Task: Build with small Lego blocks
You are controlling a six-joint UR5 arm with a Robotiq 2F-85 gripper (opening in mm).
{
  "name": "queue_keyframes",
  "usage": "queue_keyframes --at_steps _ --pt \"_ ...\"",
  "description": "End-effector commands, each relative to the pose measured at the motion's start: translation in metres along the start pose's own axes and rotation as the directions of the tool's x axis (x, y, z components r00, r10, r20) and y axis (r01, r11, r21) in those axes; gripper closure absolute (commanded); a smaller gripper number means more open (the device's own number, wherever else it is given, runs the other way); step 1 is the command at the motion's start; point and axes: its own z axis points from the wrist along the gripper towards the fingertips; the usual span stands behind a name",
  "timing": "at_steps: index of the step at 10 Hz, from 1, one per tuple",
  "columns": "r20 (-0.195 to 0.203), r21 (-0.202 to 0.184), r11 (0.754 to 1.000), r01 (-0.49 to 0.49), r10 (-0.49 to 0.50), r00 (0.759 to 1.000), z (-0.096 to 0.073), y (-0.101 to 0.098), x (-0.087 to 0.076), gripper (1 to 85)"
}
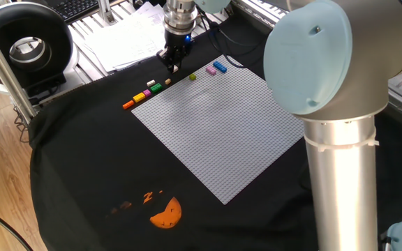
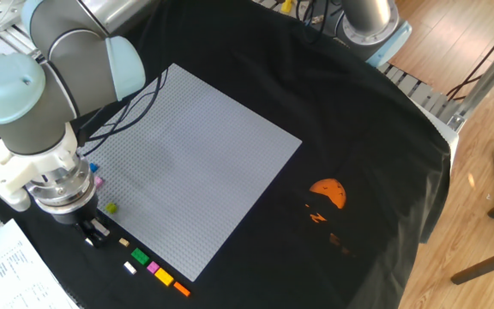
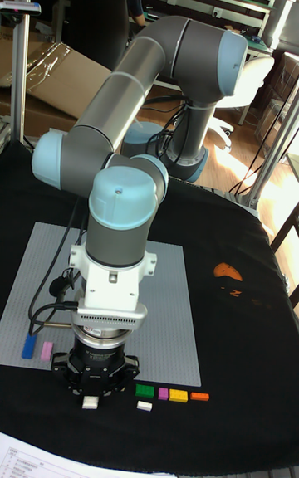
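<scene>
My gripper [image 1: 174,66] hangs low over the black cloth just off the grey baseplate's [image 1: 215,125] far corner, also seen as gripper [image 2: 95,233] and gripper [image 3: 90,397]. Its fingers are close together with a small white block [image 3: 90,402] between the tips. Beside it on the cloth lie a tan block [image 1: 167,81], then a row of green [image 1: 156,88], pink [image 1: 146,93], yellow [image 1: 139,97] and orange [image 1: 128,104] blocks, with a loose white block [image 1: 151,83] behind them. On the baseplate's edge sit a yellow-green block [image 1: 192,77], a pink block [image 1: 211,71] and a blue block [image 1: 220,67].
An orange half-round print [image 1: 166,213] marks the cloth near the front. Papers [image 1: 128,38] and a black round device [image 1: 23,45] lie beyond the cloth's far edge. The arm's thick base column [image 1: 340,174] stands at the right of the baseplate.
</scene>
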Motion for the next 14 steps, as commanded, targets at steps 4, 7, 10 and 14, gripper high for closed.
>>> queue_keyframes --at_steps 4,7,10,14 --pt "-0.045 -0.008 1.000 -0.016 0.015 0.999 -0.018 0.002 0.012 63.0" --pt "-0.071 -0.022 0.999 -0.026 0.024 0.997 -0.027 0.004 0.025 64.3" --pt "-0.062 -0.036 0.999 -0.020 0.017 0.998 -0.028 0.002 0.039 64.7" --pt "-0.083 -0.045 0.999 -0.019 0.016 0.996 -0.034 -0.005 0.061 70.7"
